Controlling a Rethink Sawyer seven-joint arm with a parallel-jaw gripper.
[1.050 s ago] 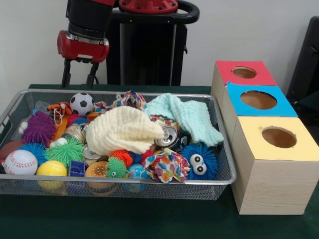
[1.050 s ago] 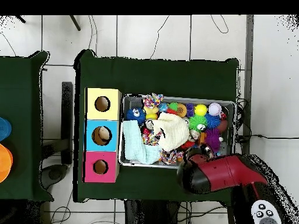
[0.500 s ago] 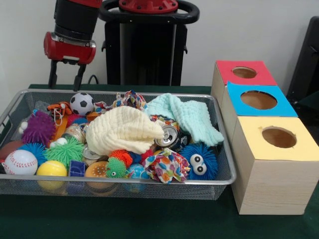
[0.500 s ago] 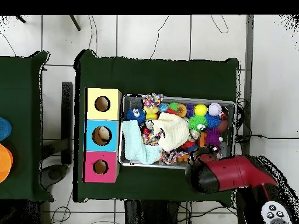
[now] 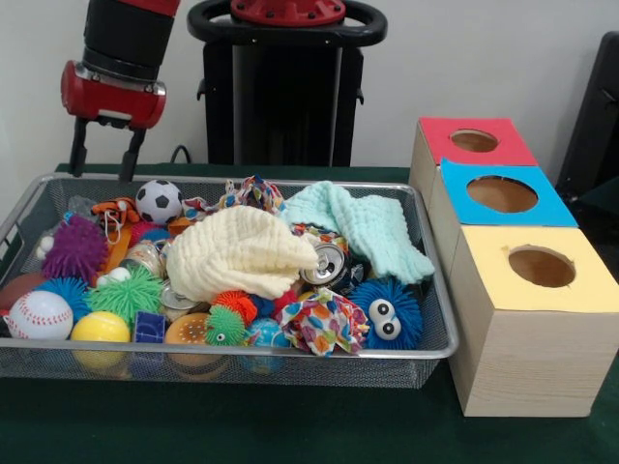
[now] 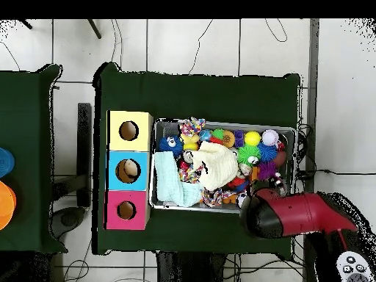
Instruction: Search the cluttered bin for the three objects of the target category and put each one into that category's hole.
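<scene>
The red and black gripper [image 5: 101, 162] hangs empty, fingers apart, above the far corner of the silver wire-mesh bin [image 5: 290, 364], just left of the black-and-white soccer ball [image 5: 159, 201], likely poised to search the clutter.

Arm: one red and black arm [image 5: 121, 39], coming down into the front view at the upper left; in the overhead view its red forearm [image 6: 301, 217] lies roughly level across the lower right.
Wrist: black cylinder above a red collar [image 5: 111, 94], tilted slightly off vertical.
Pincer: [image 5: 101, 160] hangs below the collar, pointing down.
Fingers: two thin dark fingers [image 5: 77, 155], parted with a clear gap between them, nothing held.
Height: fingertips are in the air, touching nothing.
Overhead look: the arm's dark rounded end [image 6: 257, 219] hides the pincer from above.
</scene>
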